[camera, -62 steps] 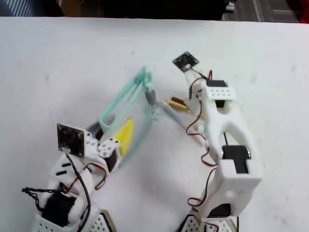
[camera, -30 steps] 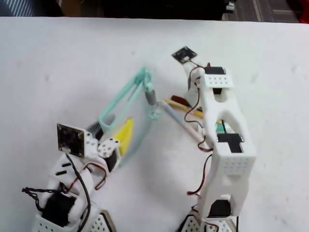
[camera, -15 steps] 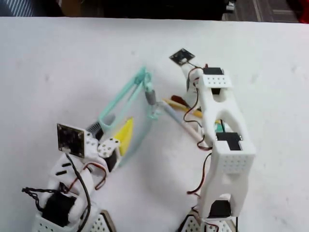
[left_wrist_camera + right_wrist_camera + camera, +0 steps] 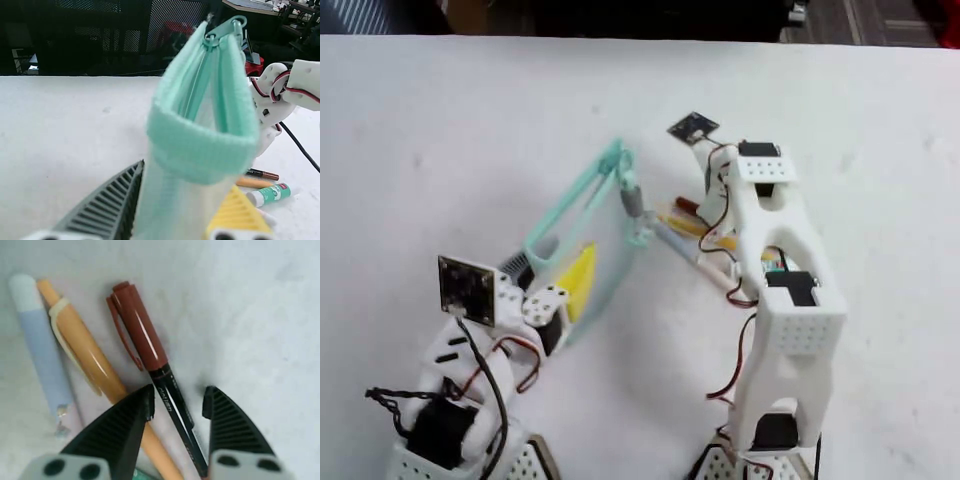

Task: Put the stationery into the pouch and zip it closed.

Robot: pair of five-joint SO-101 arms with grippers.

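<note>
Currently, the left gripper (image 4: 175, 212) pinches the unzipped pouch (image 4: 200, 125) mid-bench (image 4: 470, 120). The right gripper (image 4: 177, 395) has its fingers spread either side of the brown pen (image 4: 137, 330), which lies beside the orange pen (image 4: 85, 350), towards the bench's right edge.

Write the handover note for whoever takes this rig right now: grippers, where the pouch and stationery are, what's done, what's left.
Left gripper: shut on one end of the pouch, which is unzipped and gaping.
Right gripper: open, low over the table, jaws astride the brown-capped pen, not closed on it.
The orange pen and light blue pen lie beside the brown-capped pen; a green-ended tube lies near them, all outside the pouch.
Done: pouch open and held.
Left: grasp each item, load the pouch, zip it closed.
</note>
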